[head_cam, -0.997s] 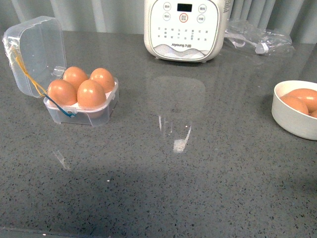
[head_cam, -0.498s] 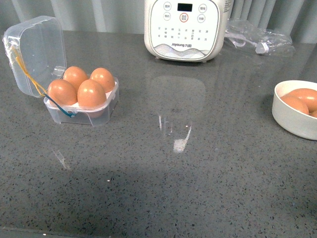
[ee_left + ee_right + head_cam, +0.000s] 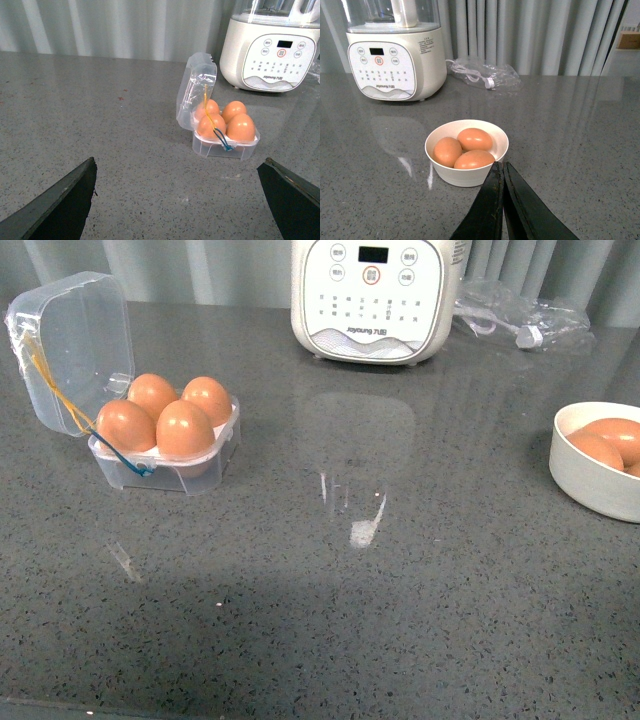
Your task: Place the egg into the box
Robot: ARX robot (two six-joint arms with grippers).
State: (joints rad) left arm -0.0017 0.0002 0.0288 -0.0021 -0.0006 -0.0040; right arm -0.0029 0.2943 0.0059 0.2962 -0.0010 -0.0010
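Observation:
The box [image 3: 168,476] is a clear plastic egg case at the left of the grey counter, its hinged lid [image 3: 70,340] standing open with yellow and blue rubber bands on it. Several brown eggs [image 3: 184,428] fill it. Three more brown eggs [image 3: 475,138] lie in a round white bowl [image 3: 465,178]. Neither arm shows in the front view. My left gripper [image 3: 177,162] is open and empty, well short of the box [image 3: 225,148]. My right gripper [image 3: 500,165] is shut and empty, its tip just beside the bowl's rim.
A white kitchen appliance [image 3: 375,295] with a button panel stands at the back middle. A crumpled clear plastic bag [image 3: 515,315] with a cable lies behind it to the right. The bowl [image 3: 590,485] sits at the counter's right edge in the front view.

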